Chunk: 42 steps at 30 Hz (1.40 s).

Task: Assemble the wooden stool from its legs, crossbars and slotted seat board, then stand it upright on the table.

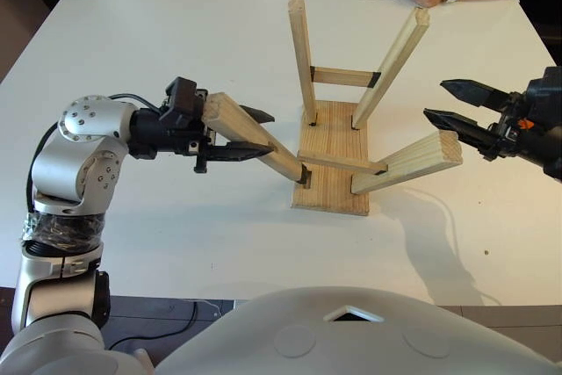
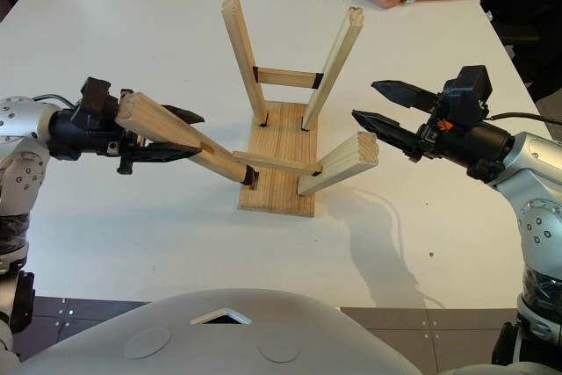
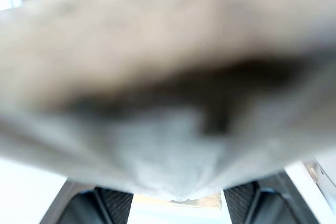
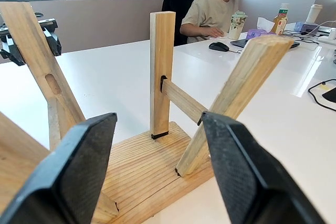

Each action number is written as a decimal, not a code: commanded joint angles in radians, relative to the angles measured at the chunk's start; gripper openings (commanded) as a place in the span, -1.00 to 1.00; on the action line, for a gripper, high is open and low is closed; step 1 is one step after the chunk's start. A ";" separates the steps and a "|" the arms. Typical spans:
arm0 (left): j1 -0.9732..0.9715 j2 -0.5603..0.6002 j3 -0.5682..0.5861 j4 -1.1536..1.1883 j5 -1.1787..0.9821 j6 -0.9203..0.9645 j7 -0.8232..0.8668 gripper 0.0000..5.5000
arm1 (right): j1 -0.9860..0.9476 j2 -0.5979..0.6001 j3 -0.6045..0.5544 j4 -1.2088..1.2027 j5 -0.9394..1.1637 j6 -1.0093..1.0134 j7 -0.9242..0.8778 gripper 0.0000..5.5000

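Four legs rise from the seat board (image 1: 338,142), which lies flat on the white worktop (image 1: 132,59) in the middle of the frame, and the board's dark slots take their lower ends. The upper-left leg (image 1: 302,59) stands nearly upright and the upper-right leg (image 1: 392,63) leans out toward the right edge, with one crossbar, the upper crossbar (image 1: 342,76), joining them partway up. The lower-left leg (image 1: 285,162) and the lower-right leg (image 1: 408,162) splay low toward either side, with the second crossbar, the lower crossbar (image 1: 338,162), fixed only to the lower-right leg. Both meet the board at its lower corners, though whether they sit fully home in their slots is hard to make out. The left gripper (image 1: 270,133), in the left half of the frame, has its jaws closed on the lower-left leg near the free end, one finger on each side of the wood. In its own wrist view the leg is a pale blur against the lens, with only two dark fingers (image 3: 110,205) showing along the bottom edge. The right gripper (image 2: 363,100), at the right of the frame, holds nothing. Its jaws stand wide apart just beside the free end of the lower-right leg, and it is unclear whether the lower finger touches that end. In the right wrist view that leg is cut off at the lower left corner, and an empty oval hole (image 4: 52,83) shows in the side of the lower-left leg.
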 commanded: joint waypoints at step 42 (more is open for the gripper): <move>-0.148 0.058 -0.436 0.165 0.345 0.006 0.030 -0.26 | 0.094 0.083 0.097 -0.079 -0.126 -0.114 -0.056 0.08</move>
